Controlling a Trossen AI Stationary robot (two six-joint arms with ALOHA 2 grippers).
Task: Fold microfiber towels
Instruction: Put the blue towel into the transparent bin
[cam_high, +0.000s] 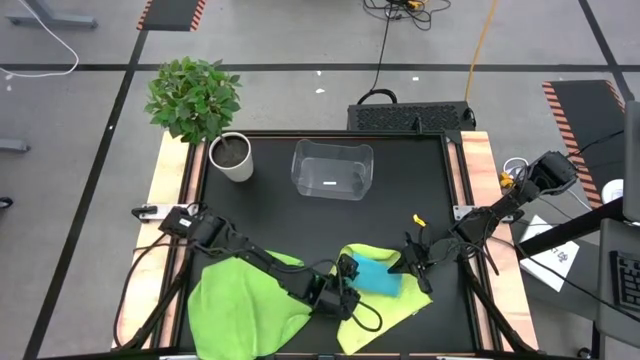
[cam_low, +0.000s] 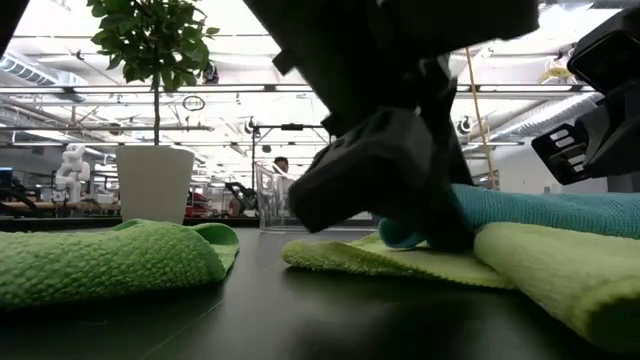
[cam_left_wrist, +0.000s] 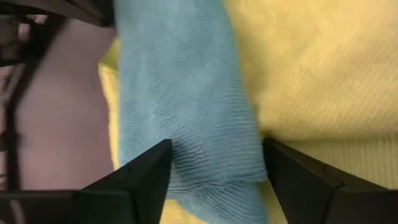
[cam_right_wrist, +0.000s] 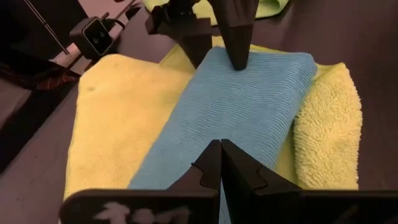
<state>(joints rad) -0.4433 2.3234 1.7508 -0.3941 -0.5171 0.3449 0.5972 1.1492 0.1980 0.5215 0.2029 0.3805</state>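
Turquoise towel (cam_right_wrist: 249, 99) lies folded on yellow-green towel (cam_right_wrist: 118, 118); left gripper (cam_left_wrist: 214, 171) fingers apart astride its edge, right gripper (cam_right_wrist: 221, 158) fingers together: pinch both layers squarely before lifting.

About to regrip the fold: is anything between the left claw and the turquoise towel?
Nothing visible. The left claw is open with its fingers on either side of the turquoise towel, which lies folded on the pale yellow-green towel. The shut right claw sits at the towel's other end.

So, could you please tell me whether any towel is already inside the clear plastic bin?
No, the clear plastic bin holds no cloth; the turquoise towel lies on the pale yellow-green towel in front of it.
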